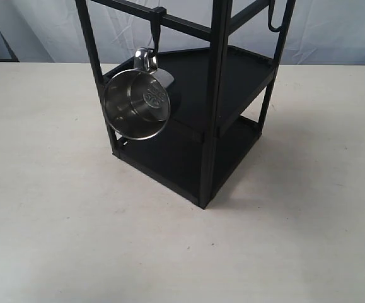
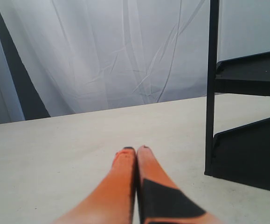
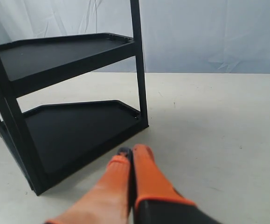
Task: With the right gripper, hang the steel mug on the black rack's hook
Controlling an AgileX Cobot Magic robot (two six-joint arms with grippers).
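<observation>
The steel mug (image 1: 136, 104) hangs by its looped handle from the thin black hook (image 1: 156, 31), which is clipped to the top crossbar of the black rack (image 1: 217, 107). The mug's open mouth faces the exterior camera. Only a sliver of my right arm shows at the lower right edge of the exterior view. In the right wrist view my right gripper (image 3: 133, 150) is shut and holds nothing, well above the table beside the rack. My left gripper (image 2: 135, 149) is also shut and holds nothing, well above the table, with a rack (image 2: 212, 93) post off to one side. The mug is out of both wrist views.
A rounder, wide-curved J hook (image 1: 273, 22) hangs at the rack's far top corner. The pale table (image 1: 56, 221) spreads around the rack. A white curtain (image 2: 125, 51) closes off the back.
</observation>
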